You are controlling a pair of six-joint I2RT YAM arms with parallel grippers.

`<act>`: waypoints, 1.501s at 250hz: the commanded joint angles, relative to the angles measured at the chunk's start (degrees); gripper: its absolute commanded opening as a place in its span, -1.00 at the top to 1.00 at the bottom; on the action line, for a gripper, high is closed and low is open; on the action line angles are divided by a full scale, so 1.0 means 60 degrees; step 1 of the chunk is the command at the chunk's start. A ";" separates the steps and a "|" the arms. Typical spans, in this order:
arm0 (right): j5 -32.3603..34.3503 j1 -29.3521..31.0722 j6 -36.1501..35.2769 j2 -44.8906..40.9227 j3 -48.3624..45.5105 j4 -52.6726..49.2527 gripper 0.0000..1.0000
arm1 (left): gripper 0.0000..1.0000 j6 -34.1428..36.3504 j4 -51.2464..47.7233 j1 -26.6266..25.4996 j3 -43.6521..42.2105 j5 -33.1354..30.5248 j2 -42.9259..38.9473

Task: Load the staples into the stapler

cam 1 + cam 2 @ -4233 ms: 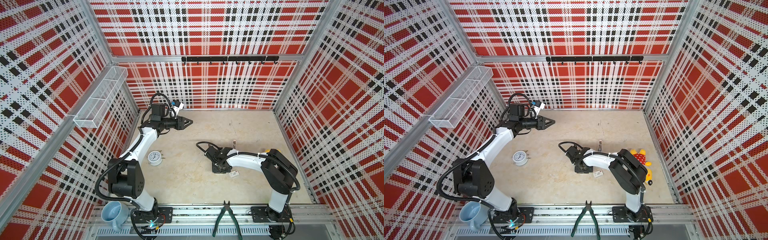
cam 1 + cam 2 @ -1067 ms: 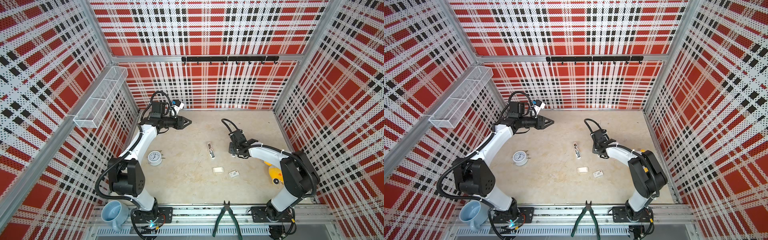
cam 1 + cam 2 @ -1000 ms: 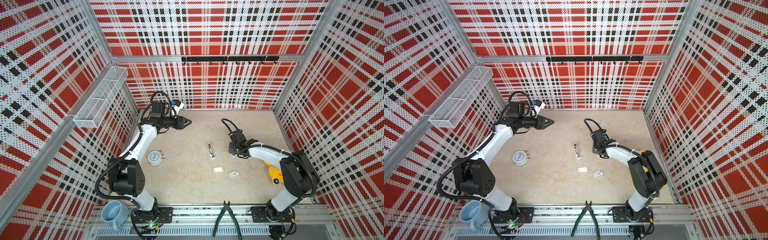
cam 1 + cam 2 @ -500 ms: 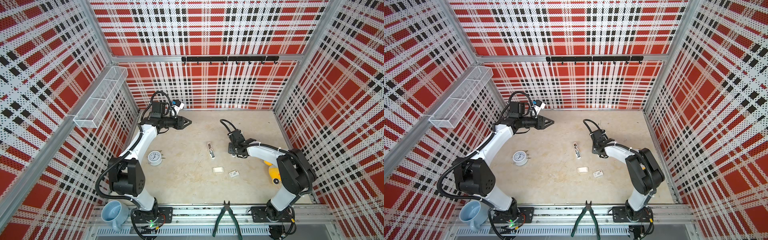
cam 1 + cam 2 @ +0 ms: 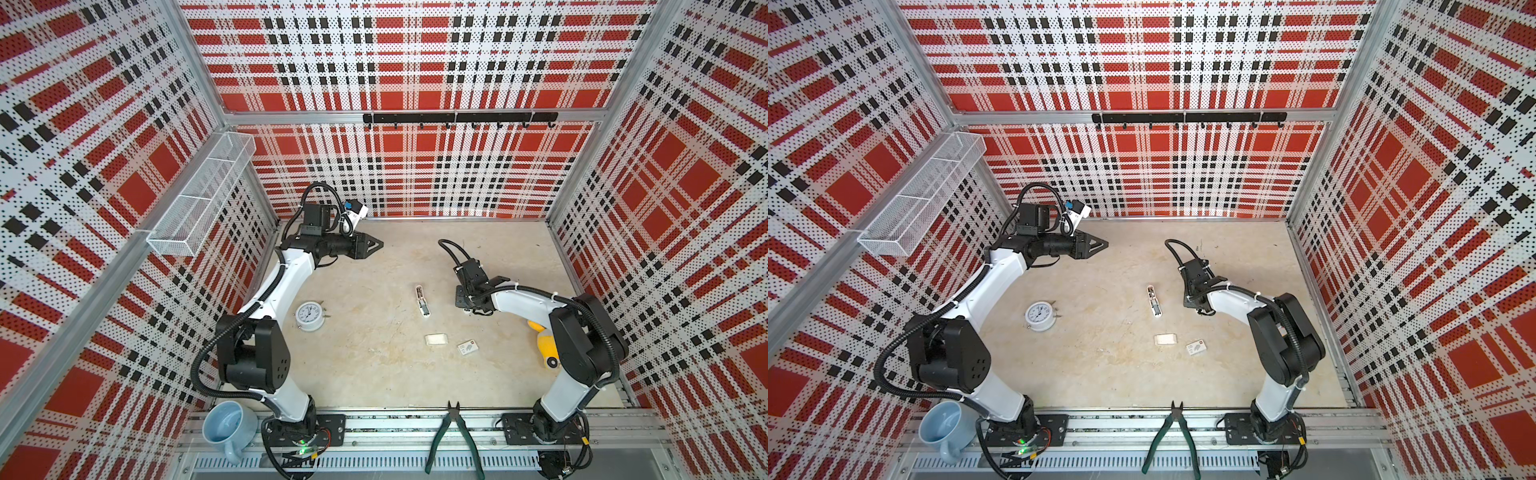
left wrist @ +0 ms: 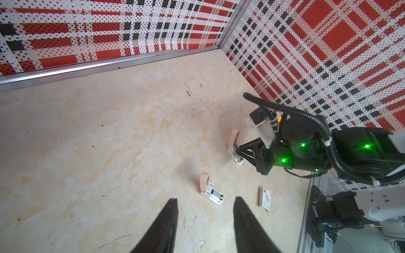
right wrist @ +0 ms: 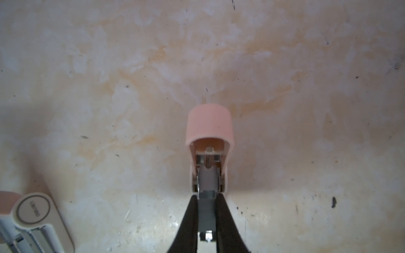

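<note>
My right gripper (image 7: 207,197) is shut on a grey strip of staples (image 7: 207,210) whose far end lies in the channel of a pink-lidded stapler (image 7: 209,131) standing open on the table. The left wrist view shows that stapler (image 6: 233,142) at the right gripper (image 6: 237,151). In both top views the right gripper (image 5: 467,305) (image 5: 1196,307) hides it. A second, similar pink-and-white stapler (image 5: 422,300) (image 5: 1154,301) (image 6: 210,192) (image 7: 32,223) lies open just left of it. My left gripper (image 5: 376,245) (image 5: 1102,244) (image 6: 205,199) hangs open and empty, high at the back left.
A small pale box (image 5: 436,339) and a white sleeve with a red mark (image 5: 468,347) (image 6: 265,199) lie in front of the staplers. An alarm clock (image 5: 309,316) stands left, a yellow toy (image 5: 546,349) right. Mug (image 5: 228,424) and pliers (image 5: 453,436) rest on the front rail.
Some four seconds ago the right gripper was low at the front centre by the small boxes; it now sits further back and right. Over the last second it edged slightly left. The left arm is unmoved.
</note>
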 commanded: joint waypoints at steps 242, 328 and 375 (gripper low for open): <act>0.0400 -0.0039 -0.0258 -0.0298 0.0013 0.0222 0.68 | 0.10 0.0108 -0.0045 -0.0072 0.0287 0.0069 0.0156; 0.0379 -0.0044 -0.0326 -0.0088 -0.0135 0.0391 0.68 | 0.10 0.0128 -0.0096 -0.0112 0.0258 -0.0026 0.0129; 0.0388 -0.0048 -0.0370 -0.0019 -0.0108 0.0369 0.68 | 0.09 0.0142 -0.0099 -0.0136 0.0240 -0.0041 0.0151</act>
